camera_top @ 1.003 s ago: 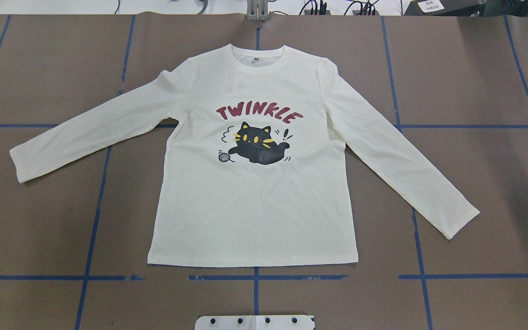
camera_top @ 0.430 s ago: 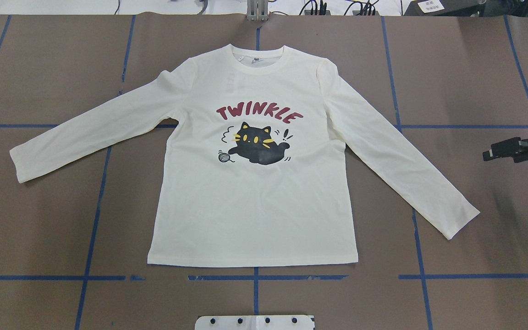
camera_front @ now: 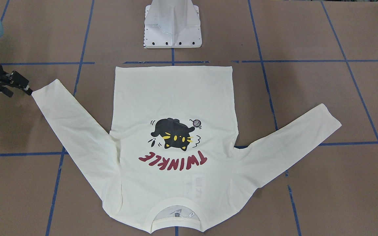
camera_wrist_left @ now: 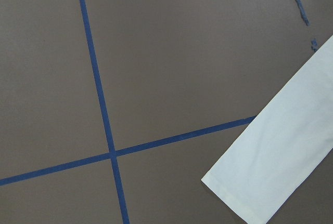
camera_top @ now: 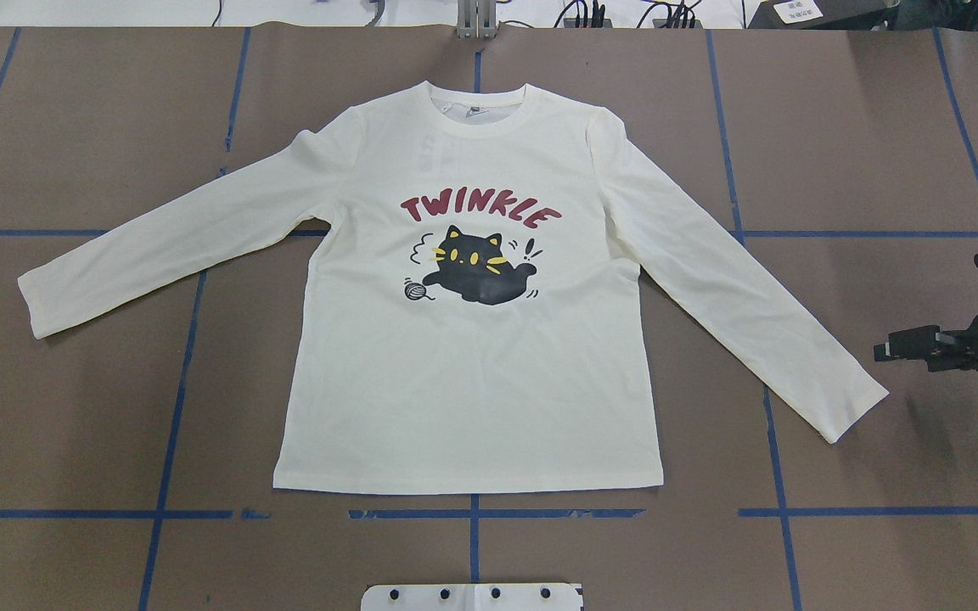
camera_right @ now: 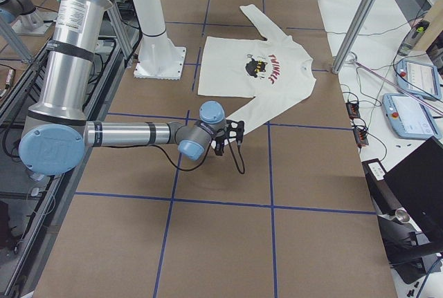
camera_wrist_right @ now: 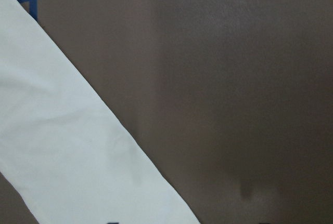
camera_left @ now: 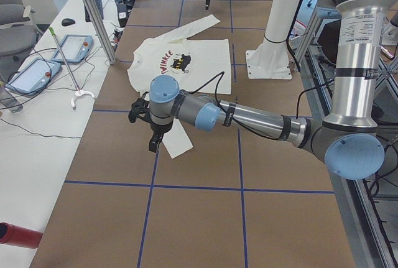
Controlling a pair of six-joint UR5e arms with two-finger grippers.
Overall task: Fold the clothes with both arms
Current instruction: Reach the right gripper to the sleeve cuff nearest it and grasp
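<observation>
**Shirt flat on the bench, one end effector at each cuff**

The cream long-sleeved T-shirt lies flat and print-up in the middle of the brown bench. Its collar points away from the robot and its hem lies near the white pedestal base. Both sleeves spread outward and slant toward the robot.

The right end effector hovers just beside the right sleeve's cuff. Its fingers appear parted and hold nothing. I cannot tell whether it touches the cloth.

The left end effector shows only in the side view, hanging over the left cuff. I cannot tell how far open it is. Its wrist camera sees that cuff lying beside a crossing of blue tape lines.
</observation>
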